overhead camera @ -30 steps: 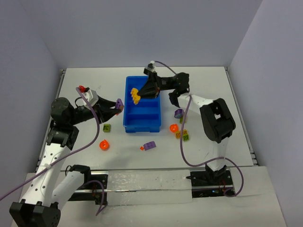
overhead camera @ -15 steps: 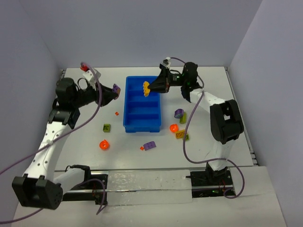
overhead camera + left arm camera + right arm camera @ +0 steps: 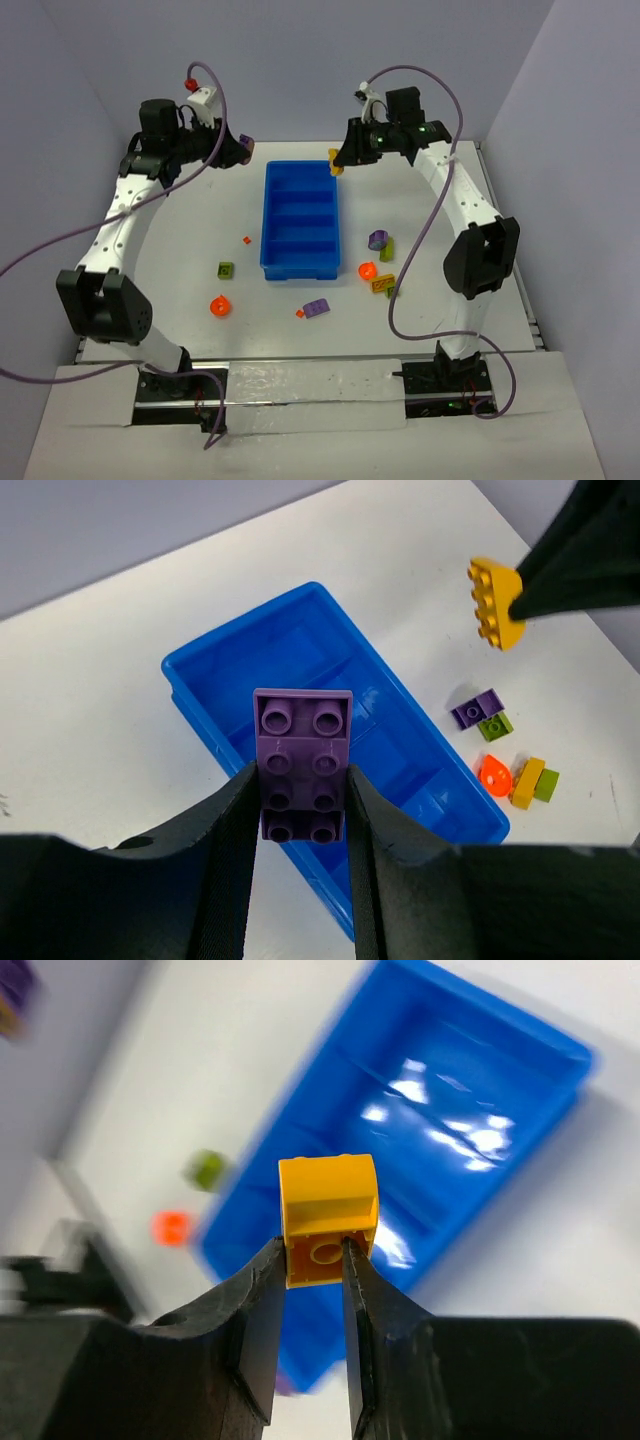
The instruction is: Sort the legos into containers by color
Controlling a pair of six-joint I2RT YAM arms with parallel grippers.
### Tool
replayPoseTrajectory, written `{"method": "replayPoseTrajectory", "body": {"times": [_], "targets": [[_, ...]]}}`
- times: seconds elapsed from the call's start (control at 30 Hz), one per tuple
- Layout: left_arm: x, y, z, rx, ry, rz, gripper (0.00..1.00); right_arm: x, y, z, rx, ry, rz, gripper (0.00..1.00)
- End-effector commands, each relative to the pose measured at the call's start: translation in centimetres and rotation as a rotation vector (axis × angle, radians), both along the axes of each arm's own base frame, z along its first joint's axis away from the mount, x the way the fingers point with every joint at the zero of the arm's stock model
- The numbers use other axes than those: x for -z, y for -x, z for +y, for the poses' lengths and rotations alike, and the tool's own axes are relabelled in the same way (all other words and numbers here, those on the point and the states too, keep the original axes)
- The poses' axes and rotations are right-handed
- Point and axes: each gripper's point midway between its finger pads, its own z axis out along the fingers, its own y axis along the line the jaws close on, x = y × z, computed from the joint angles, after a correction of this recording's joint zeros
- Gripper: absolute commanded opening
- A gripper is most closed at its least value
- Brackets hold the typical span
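Note:
The blue tray lies mid-table, its containers showing nothing inside. My left gripper is raised beyond the tray's far left corner, shut on a purple lego. The left wrist view shows that studded purple plate clamped between the fingers of the left gripper, above the tray. My right gripper hangs near the far right corner, shut on a yellow lego. In the right wrist view the yellow lego is pinched by the right gripper over the tray.
Loose legos lie around the tray: a lime green one and a round orange one to the left, a purple one in front, and a purple-green pair, a round orange one and a yellow-green cluster to the right.
Both arms have swung toward the far wall with their legos. The yellow lego moved from over the tray's far compartment to beside its far right corner.

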Motion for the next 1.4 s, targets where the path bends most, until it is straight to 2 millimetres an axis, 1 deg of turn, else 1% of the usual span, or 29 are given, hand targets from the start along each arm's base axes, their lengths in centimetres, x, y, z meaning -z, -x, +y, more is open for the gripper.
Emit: {"method": "replayPoseTrajectory", "body": {"times": [0.0,0.03,0.07,0.13,0.23,0.3,0.37,0.53,0.63,0.67,0.77,0.83,1.1,1.17,1.37], "targets": [[-0.3,-1.9,-0.4,0.013,0.048,0.072,0.00,4.4,0.2,-1.5,-0.097,0.422,-0.212,0.00],[-0.9,-2.0,-0.5,0.013,0.053,0.061,0.00,4.7,0.2,-1.5,-0.117,0.440,-0.228,0.00],[-1.2,-2.9,-0.5,0.011,0.056,0.046,0.00,5.3,0.1,-0.9,-0.152,0.493,-0.272,0.00],[-0.9,-4.1,-0.6,0.000,0.054,0.049,0.00,5.9,0.0,0.1,-0.195,0.547,-0.321,0.00],[-0.8,-5.2,-0.3,-0.014,0.043,0.027,0.00,6.5,-0.3,0.8,-0.230,0.613,-0.385,0.00],[-0.6,-5.7,-0.2,-0.023,0.043,0.023,0.00,7.0,0.0,1.3,-0.255,0.637,-0.406,0.00],[-0.6,-6.2,-0.2,-0.024,0.050,0.016,0.00,7.8,0.8,2.2,-0.302,0.668,-0.433,0.00],[-0.3,-7.7,-0.2,-0.021,0.084,0.023,0.00,10.2,0.8,2.6,-0.342,0.752,-0.467,0.00],[-0.4,-7.9,-0.6,0.018,0.091,0.009,0.01,11.0,0.2,2.8,-0.361,0.793,-0.494,0.00],[-0.2,-8.1,-0.8,0.027,0.092,0.010,0.01,11.4,-0.1,2.7,-0.369,0.814,-0.499,0.00],[0.2,-8.6,-0.9,0.028,0.095,0.013,0.00,11.9,-0.6,3.1,-0.384,0.833,-0.515,0.00],[0.6,-8.9,-0.9,0.029,0.097,0.017,0.00,11.8,-1.0,3.5,-0.389,0.835,-0.526,0.00],[1.5,-9.5,-1.2,0.031,0.085,0.007,0.00,12.7,-2.3,5.2,-0.427,0.861,-0.571,0.00],[1.6,-9.5,-1.2,0.031,0.084,0.008,0.00,13.5,-2.4,5.4,-0.444,0.871,-0.562,0.00],[1.6,-9.7,-1.1,0.028,0.076,0.003,0.00,14.1,-2.4,5.7,-0.469,0.891,-0.581,0.00]]}}
